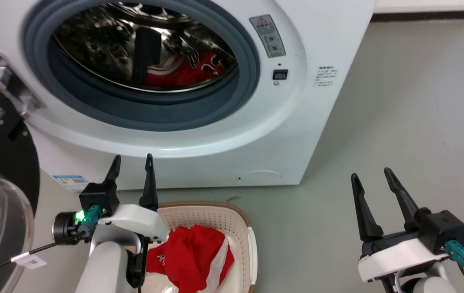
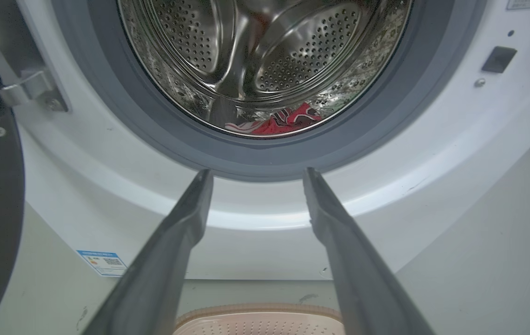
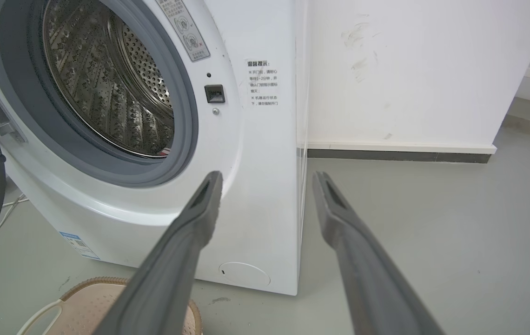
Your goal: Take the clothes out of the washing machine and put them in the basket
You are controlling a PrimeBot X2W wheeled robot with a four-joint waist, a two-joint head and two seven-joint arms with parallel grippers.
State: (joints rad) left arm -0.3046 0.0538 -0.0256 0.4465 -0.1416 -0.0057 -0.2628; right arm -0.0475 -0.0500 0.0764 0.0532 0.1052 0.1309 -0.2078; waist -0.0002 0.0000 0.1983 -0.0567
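Fingers of both arms spread apart and empty: left fingers (image 1: 149,183) in front of the washing machine's lower front, right fingers (image 1: 363,211) over the floor (image 1: 399,101). Basket, on the floor, holds one crumpled red jersey (image 1: 193,252). Beyond, washing machine (image 1: 289,134), door (image 1: 0,162) swung open; second jersey (image 1: 187,71) low in the drum (image 1: 93,36).

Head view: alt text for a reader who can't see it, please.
An open white washing machine holds a red jersey in its drum; a cream basket on the floor before it holds a second jersey. The left gripper by the basket and the right gripper over the floor are open and empty.
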